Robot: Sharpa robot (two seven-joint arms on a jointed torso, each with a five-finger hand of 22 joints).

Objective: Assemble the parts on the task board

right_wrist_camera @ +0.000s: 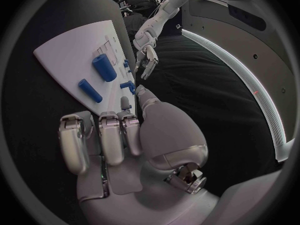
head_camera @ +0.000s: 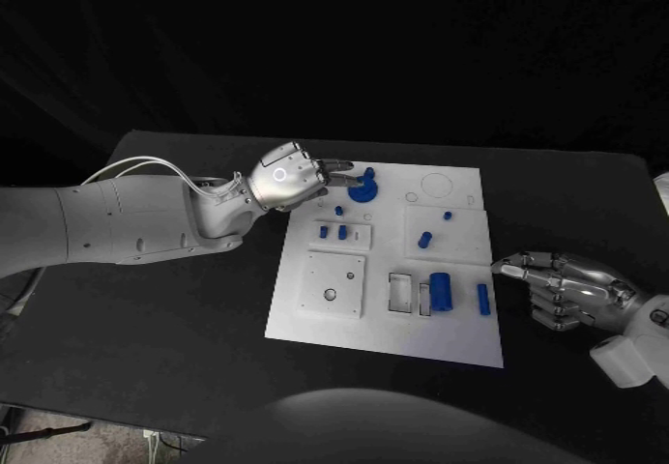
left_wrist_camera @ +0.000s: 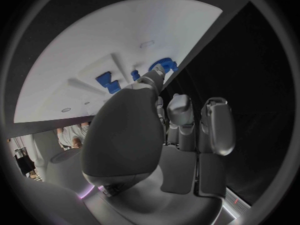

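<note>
Head view: the white board point(head_camera: 388, 324) lies in the middle of the black table point(head_camera: 167, 329). The left hand point(head_camera: 299, 176) hangs over the board's far left corner, its fingertips at a round blue disc part point(head_camera: 363, 188) there; whether they grip it or only touch it cannot be told. Nearer on the board stand two small blue pegs point(head_camera: 332, 232), a taller peg point(head_camera: 423, 238), a thick blue cylinder point(head_camera: 441, 291) and a thin rod point(head_camera: 483, 298). The right hand point(head_camera: 565, 288) hangs above the table just beside the board's right edge, fingers curled in, nothing in them.

Left wrist view: the left hand point(left_wrist_camera: 156, 135) reaches toward the board point(left_wrist_camera: 94, 50). Its thumb tip sits at the disc part point(left_wrist_camera: 167, 65), the other fingers bent short of it; a blue peg point(left_wrist_camera: 109, 82) stands near.

Right wrist view: the right hand point(right_wrist_camera: 125, 140) has its fingers folded together, empty, off the board point(right_wrist_camera: 69, 50). The cylinder point(right_wrist_camera: 104, 67) and rod point(right_wrist_camera: 90, 90) lie on the board, and the left hand point(right_wrist_camera: 147, 60) hangs over its far end.
</note>
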